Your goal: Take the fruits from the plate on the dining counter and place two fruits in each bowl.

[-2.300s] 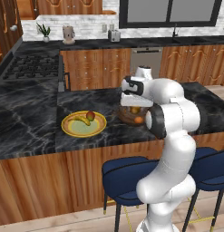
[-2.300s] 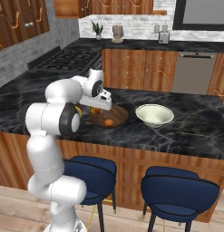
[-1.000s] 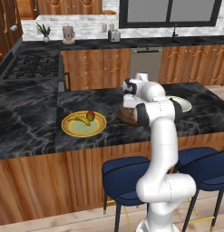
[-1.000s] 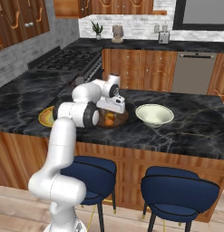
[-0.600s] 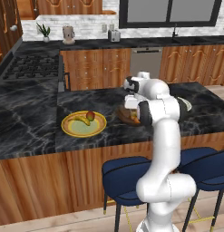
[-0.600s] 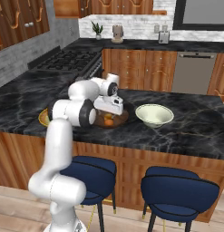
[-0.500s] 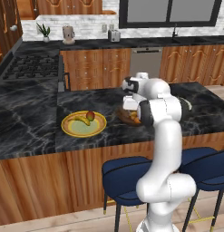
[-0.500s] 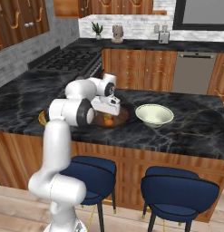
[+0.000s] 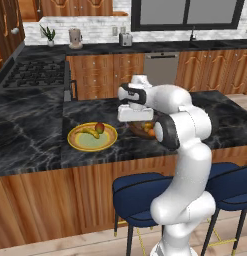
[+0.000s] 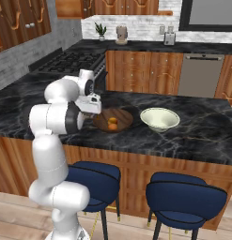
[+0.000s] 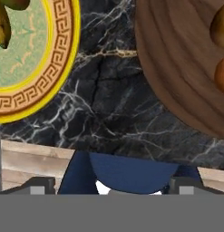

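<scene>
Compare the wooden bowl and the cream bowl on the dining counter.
The wooden bowl is dark brown; the cream bowl is pale with a greenish-white inside. The wooden bowl holds two round fruits; the cream bowl looks empty. The wooden bowl sits nearer the yellow plate. Both are wide, shallow and upright.

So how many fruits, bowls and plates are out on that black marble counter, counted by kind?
Fruits: 4, banana and apple on the plate, two round ones in the wooden bowl
Bowls: 2, wooden bowl, cream bowl
Plates: 1, plate
Total: 7
</scene>
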{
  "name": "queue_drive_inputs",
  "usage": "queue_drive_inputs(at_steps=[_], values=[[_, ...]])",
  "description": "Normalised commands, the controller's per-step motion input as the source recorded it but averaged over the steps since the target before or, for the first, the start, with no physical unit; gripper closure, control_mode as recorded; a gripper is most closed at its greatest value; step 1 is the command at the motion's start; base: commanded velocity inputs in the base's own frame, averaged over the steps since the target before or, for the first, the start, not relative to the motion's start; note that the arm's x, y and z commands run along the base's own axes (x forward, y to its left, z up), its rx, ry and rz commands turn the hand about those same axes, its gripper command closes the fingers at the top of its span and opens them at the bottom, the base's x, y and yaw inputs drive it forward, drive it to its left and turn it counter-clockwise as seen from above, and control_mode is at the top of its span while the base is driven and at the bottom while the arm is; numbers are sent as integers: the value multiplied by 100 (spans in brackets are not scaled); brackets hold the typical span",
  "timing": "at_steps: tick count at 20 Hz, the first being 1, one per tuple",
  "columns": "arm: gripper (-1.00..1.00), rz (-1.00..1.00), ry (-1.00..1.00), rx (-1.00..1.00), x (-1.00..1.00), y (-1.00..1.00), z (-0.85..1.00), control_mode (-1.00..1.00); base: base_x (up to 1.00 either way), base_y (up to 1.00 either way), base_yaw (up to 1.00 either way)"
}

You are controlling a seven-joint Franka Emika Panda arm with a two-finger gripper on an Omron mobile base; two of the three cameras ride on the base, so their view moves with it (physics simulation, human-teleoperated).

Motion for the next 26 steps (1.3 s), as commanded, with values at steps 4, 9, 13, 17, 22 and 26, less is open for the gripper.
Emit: queue_drive_inputs(at_steps=[4, 9, 13, 17, 22, 26], values=[[-100, 17, 3, 0, -7, 86, 4, -100, 0, 0, 0], [-100, 10, 8, 0, 14, 54, 0, -100, 0, 0, 0], [-100, 2, 14, 0, 42, 43, 0, -100, 0, 0, 0], [-100, 0, 11, 0, 61, 30, 0, -100, 0, 0, 0], [-100, 0, 4, 0, 72, 5, -2, -100, 0, 0, 0], [-100, -9, 1, -1, 70, 18, -29, -100, 0, 0, 0]])
